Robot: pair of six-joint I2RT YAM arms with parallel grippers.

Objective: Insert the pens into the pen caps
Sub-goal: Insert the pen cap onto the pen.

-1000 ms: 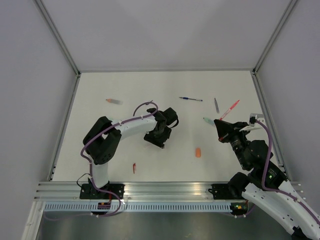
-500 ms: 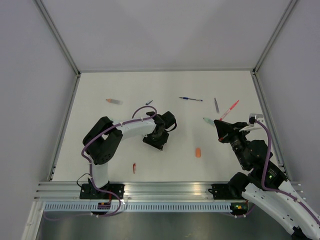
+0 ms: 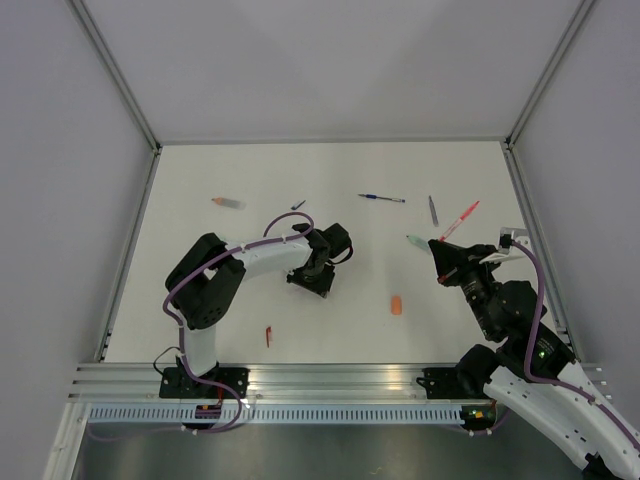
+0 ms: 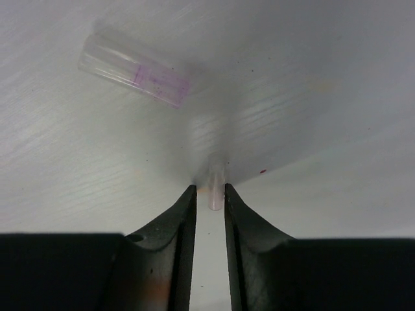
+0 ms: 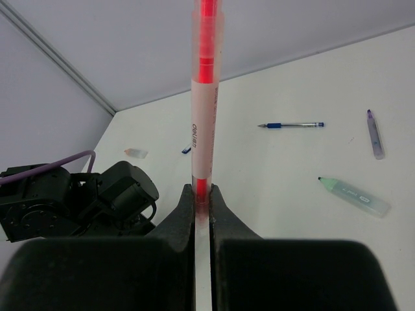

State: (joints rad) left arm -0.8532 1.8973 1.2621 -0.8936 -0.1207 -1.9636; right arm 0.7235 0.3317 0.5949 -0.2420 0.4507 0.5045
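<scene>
One light, slippery red pen stands squeezed near its end in the right fingers, while the left fingers sit around a pale cap on the table, tightness unclear.

The red pen ran off the right wrist view's top edge. In the left wrist view, a clear cap and a pale stub were blurred.

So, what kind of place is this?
Probably a robotics lab test cell: a white table enclosed by plain grey panels, left arm and right arm bolted to an aluminium rail, and the right end effector gripping a red pen.
</scene>
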